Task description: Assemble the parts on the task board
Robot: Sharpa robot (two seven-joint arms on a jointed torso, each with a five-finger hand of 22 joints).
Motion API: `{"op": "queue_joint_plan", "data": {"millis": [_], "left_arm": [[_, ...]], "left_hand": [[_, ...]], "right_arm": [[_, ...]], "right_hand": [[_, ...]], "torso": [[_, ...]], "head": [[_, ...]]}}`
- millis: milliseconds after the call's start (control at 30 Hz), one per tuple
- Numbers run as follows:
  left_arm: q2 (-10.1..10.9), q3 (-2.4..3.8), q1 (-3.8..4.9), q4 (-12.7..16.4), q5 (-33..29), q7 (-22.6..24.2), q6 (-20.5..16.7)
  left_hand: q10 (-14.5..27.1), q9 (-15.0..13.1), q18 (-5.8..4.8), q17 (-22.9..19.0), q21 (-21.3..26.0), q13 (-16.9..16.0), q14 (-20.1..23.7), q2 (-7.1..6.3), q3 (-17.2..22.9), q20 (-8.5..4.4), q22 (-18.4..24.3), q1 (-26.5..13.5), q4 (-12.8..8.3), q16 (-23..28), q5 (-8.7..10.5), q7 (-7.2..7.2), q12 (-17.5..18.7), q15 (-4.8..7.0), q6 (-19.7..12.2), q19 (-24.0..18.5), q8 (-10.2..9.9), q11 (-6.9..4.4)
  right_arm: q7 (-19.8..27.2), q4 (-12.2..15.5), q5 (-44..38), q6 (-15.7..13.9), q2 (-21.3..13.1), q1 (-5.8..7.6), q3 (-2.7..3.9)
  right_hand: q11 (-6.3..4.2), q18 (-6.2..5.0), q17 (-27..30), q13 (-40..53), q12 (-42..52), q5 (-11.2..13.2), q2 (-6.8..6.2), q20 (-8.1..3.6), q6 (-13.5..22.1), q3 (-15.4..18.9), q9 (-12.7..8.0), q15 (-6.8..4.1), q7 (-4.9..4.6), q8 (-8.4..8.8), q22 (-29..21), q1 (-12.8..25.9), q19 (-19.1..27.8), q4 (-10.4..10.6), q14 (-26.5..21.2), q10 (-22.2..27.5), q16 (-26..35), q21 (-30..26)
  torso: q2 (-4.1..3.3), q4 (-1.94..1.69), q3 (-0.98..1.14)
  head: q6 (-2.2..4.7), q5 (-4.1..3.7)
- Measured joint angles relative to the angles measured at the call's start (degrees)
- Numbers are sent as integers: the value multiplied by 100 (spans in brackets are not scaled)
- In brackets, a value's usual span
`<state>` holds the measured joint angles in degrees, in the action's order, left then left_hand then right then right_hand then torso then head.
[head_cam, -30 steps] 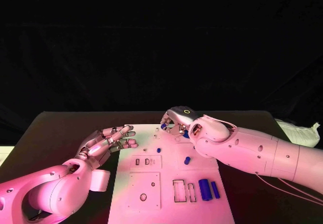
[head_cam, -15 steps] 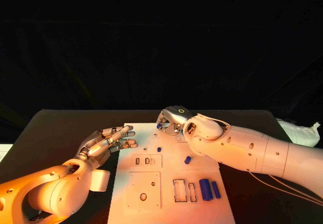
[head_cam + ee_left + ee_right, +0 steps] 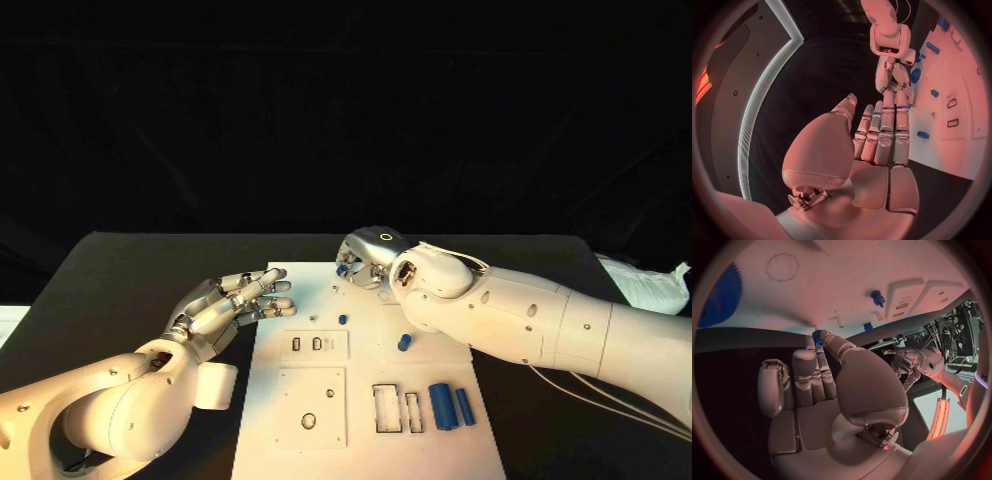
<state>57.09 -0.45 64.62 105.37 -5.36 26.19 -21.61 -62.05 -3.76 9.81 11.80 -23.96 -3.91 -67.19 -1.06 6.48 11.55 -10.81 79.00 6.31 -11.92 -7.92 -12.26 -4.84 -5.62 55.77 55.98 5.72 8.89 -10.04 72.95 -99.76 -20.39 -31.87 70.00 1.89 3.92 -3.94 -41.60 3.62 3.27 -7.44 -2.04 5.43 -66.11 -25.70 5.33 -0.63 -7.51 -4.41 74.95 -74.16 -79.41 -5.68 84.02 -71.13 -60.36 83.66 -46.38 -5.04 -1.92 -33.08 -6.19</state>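
A: What can go wrong here?

B: The right hand [image 3: 368, 262] pinches a small blue part [image 3: 817, 336] at its fingertips, over the far end of the task board [image 3: 325, 400]. I think the part can slip or tilt if the pinch loosens, because so little of it is held.

A: Which way does it point?

B: I cannot tell; the fingers hide its long axis.

A: And the left hand [image 3: 231, 305]?

B: It holds nothing, fingers straight and close together, at the board's left edge.
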Motion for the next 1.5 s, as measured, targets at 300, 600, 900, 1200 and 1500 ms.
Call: {"op": "queue_joint_plan", "data": {"millis": [300, 600, 900, 1200, 1500], "left_arm": [[-1, 0, 0, 2, 0, -3, 1], [-5, 0, 0, 4, -1, -8, 7], [-9, 0, 0, 4, -1, -12, 23], [-8, 0, 0, -8, -1, -17, 37], [3, -1, 0, -11, -2, -21, 45]], "left_hand": [[0, 0, 0, -1, 0, 0, 0, 0, 0, 0, 0, 0, 0, 0, 0, 0, 0, 0, 0, 0, 0, 0], [0, 0, 1, 1, 0, 0, 0, 0, 0, 0, 0, 0, 0, 0, 0, 0, 0, 0, 0, 0, 0, 0], [0, 0, 0, 10, 0, 0, 0, 0, 0, 0, 0, 0, 0, 0, 0, 0, 0, 0, 0, 0, 0, 0], [21, 0, 0, 10, 0, -1, 0, 0, 0, 0, 0, 0, 0, -1, 0, 0, 0, 0, 0, 0, 0, 21], [21, 0, -1, 9, 0, -1, 0, 0, 0, 0, 0, 0, 0, -1, 0, 0, 0, 0, 0, 0, 0, 21]], "right_arm": [[-62, -84, -36, 31, 95, 2, -15], [-134, -195, -41, 86, 188, -7, -31], [-196, -234, -40, 123, 207, -2, -35], [-233, 331, 25, 72, -304, 4, -30], [-377, 1161, 618, 64, -1337, 154, 28]], "right_hand": [[34, 0, 144, -3, 1, 2, -24, 24, 45, -64, 40, 21, -9, 36, -74, -66, 24, 64, -22, 117, 56, 0], [137, -1, 524, -21, 26, 50, -167, 123, 444, -75, 62, 103, -115, 63, -366, 77, 252, 285, -144, 564, 293, -146], [270, -1, 951, -21, 22, 94, -363, 206, 902, 90, -122, 195, -229, 78, -717, 65, 453, 416, -237, 1217, 543, -322], [273, -2, 1053, 0, 41, 245, -400, 226, 922, 288, -124, 195, -249, 78, -784, 102, 514, 554, -236, 1235, 608, -357], [-11, -2, 371, 393, 856, -176, -613, 41, 894, 470, -139, -8, -93, 78, -234, -9, 118, 632, -32, -526, 102, -129]], "torso": [[-8, 2, -3], [-14, -5, -7], [-18, -5, -8], [-19, -11, -7], [-8, 37, -4]], "head": [[-1, -2], [11, -3], [7, 9], [38, -11], [72, 2]]}}
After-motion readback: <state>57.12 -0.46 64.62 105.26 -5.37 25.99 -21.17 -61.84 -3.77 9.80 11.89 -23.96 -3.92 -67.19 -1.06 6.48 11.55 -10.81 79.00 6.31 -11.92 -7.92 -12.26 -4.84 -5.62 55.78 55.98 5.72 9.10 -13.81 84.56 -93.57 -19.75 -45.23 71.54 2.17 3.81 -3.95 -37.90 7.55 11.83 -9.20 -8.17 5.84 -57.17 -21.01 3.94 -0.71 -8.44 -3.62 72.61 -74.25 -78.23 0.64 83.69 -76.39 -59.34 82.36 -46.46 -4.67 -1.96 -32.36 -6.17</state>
